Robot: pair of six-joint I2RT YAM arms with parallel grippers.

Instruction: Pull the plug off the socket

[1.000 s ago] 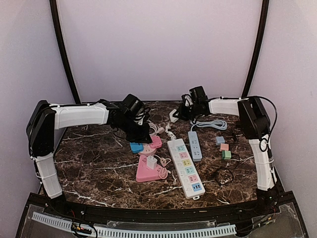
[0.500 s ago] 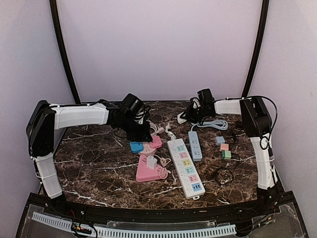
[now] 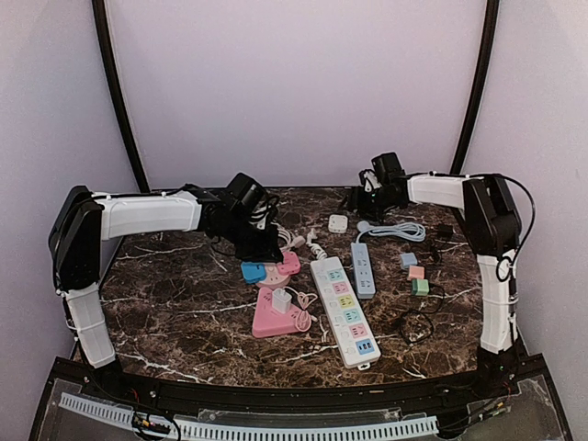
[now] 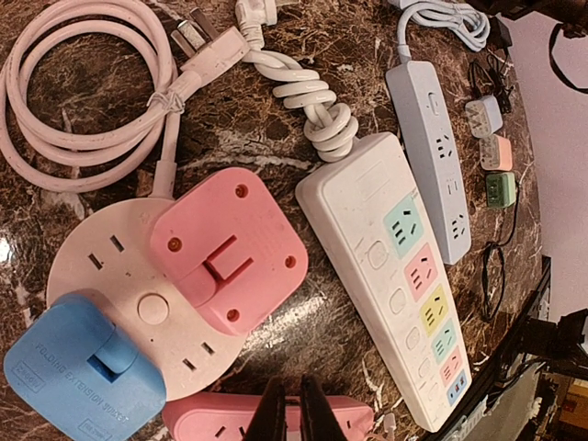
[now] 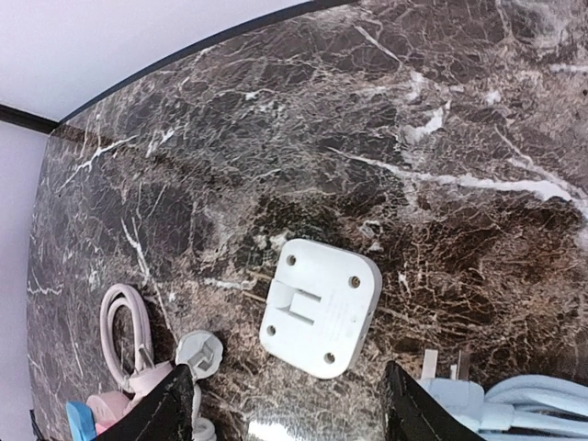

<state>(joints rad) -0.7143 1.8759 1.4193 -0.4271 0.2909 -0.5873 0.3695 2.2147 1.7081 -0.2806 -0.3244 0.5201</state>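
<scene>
The white plug (image 5: 321, 306) lies flat and loose on the dark, marble-veined surface (image 3: 184, 303) near its far edge, right of the middle. The right jaws hang above it, spread wide with nothing between them. It is a rounded square of smooth hard plastic, with a screw recess at each corner and a folded tab sunk in the middle. Just left of the middle sits the round socket (image 4: 119, 276), a pale pink disc. It carries a pink plug (image 4: 227, 262) and a blue plug (image 4: 78, 367) of the same rounded-square shape, both apparently seated. The left jaws are above them, near the round socket's near side, closed to a thin slit and holding nothing that shows. Their tips do not touch the pink strip (image 4: 266, 418) below. These plugs look light, stiff and rather slippery. Probably only the friction of the pins keeps them in. The best hold seems to be across two opposite flat sides, low on the shell, pulling straight up rather than by the centre tab. The round socket looks light too and would likely rise with a plug unless pinned down. A rubbery pink cord (image 4: 83, 119) lies coiled just behind the round socket. A long white strip (image 4: 404, 276) with pastel outlets and a slimmer grey-blue strip (image 4: 436, 184) lie to the right.
</scene>
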